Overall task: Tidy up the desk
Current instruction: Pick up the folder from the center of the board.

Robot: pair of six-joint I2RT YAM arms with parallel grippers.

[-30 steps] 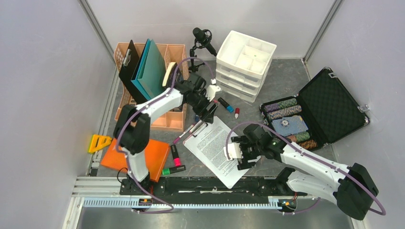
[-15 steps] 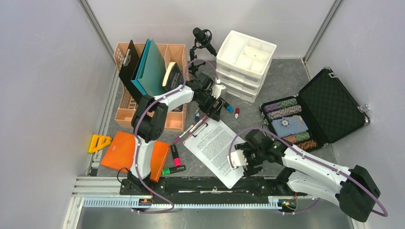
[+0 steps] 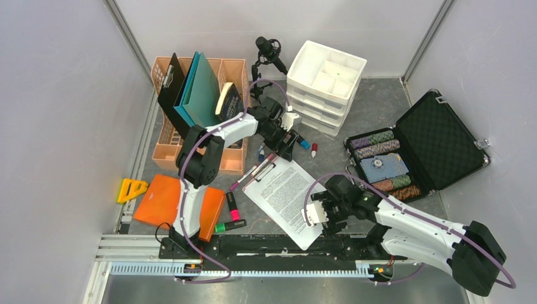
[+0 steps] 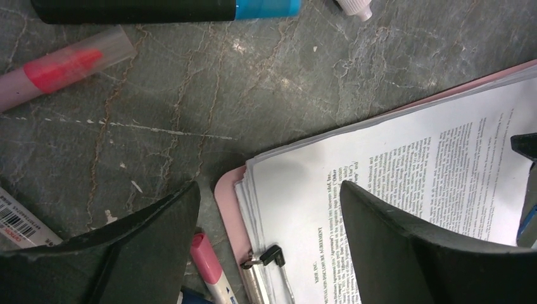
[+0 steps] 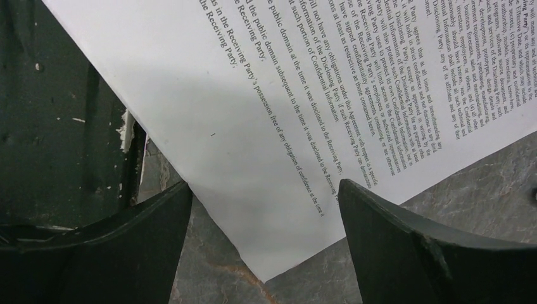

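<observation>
Left hand point(image 3: 283, 140): fingers spread wide, holding nothing. It is low over the clip corner of the clipboard point(image 3: 282, 193), one finger on the desk side of that corner and the other over the sheets point(image 5: 253, 95).

Right hand point(image 3: 320, 212): also wide and holding nothing. It straddles the clipboard's right corner, the free one farther from the arm bases.

Risks, as I judge them:
- The sheets are held only at the clip point(image 4: 269, 266). A pinch at the free corner may catch the top pages alone and peel, crease or fan them instead of moving the board.
- A pink pen point(image 4: 209, 266) lies just beside the clip. The left finger outside the clipboard could come down on it and roll it off or jam against it.
- A pink highlighter point(image 4: 63, 66) and a blue-capped marker point(image 4: 164, 7) lie beyond the clip corner. A sweep outward would scatter them.
- Uneven lifting by the two hands would tilt the board and let the pages slide.

The desk point(image 3: 380, 107) lies flat and face up beneath the clipboard, spreading past it on most sides. Its long axis seems to run side to side, parallel to the arms' mounting rail, though the corners are partly covered. The clipboard sits diagonal to that axis.
</observation>
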